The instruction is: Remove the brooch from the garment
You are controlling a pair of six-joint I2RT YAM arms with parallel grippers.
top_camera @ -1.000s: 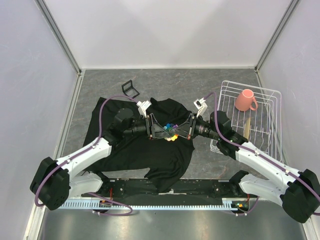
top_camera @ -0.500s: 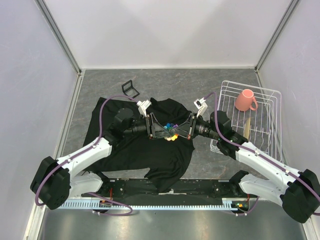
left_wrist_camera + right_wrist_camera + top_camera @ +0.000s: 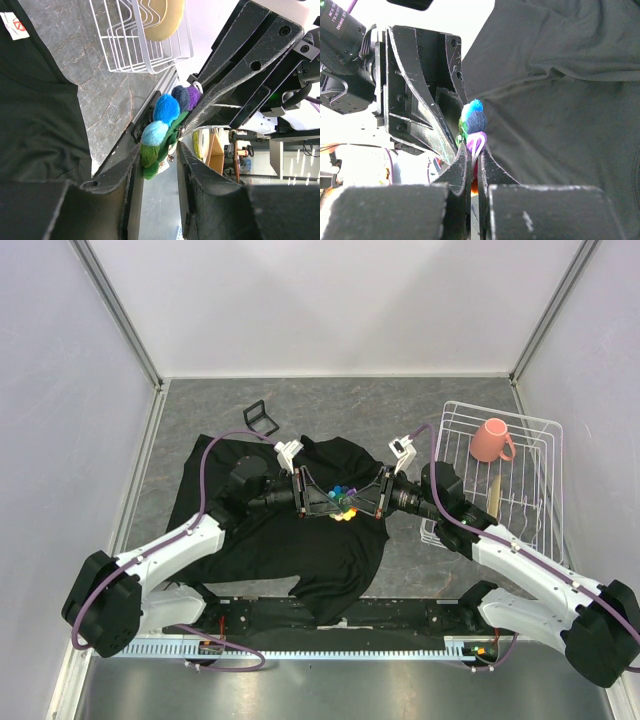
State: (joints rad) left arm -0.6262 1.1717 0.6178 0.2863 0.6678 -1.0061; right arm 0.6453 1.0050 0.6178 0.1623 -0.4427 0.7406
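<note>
A grey, stone-patterned table (image 3: 400, 410) is sitting inside plain white walls. The black T-shirt (image 3: 300, 550) is lying spread across the middle of the table. Both arms are reaching in over it and meeting nose to nose.

The brooch (image 3: 345, 503) is sitting between the two sets of fingertips, raised above the shirt's chest area. From above it is showing yellow, blue and red. The wrist views are showing fuzzy balls of green, light blue, dark blue and purple. Whether any part of it is catching the cloth cannot be told.

The right gripper (image 3: 474, 147) is pinching the brooch, its fingers closed to a slit with the purple and pink edge caught between the tips. The left gripper (image 3: 157, 150) is standing with its jaws apart around the green and blue end. One finger is lying close against the green ball and a strip of daylight is showing on the other side.

A small white label (image 3: 14, 25) with a red mark is lying on the shirt in the left wrist view; the mark is too small to read. On the black camera barrel (image 3: 340, 22) in the right wrist view, white lettering is reading "IMAGING" in part.

To the right, a white wire rack (image 3: 530, 490) is holding a pink mug (image 3: 489, 439) and a yellowish plate standing on edge. A small black stand (image 3: 260, 417) is sitting beyond the shirt's far left corner.
</note>
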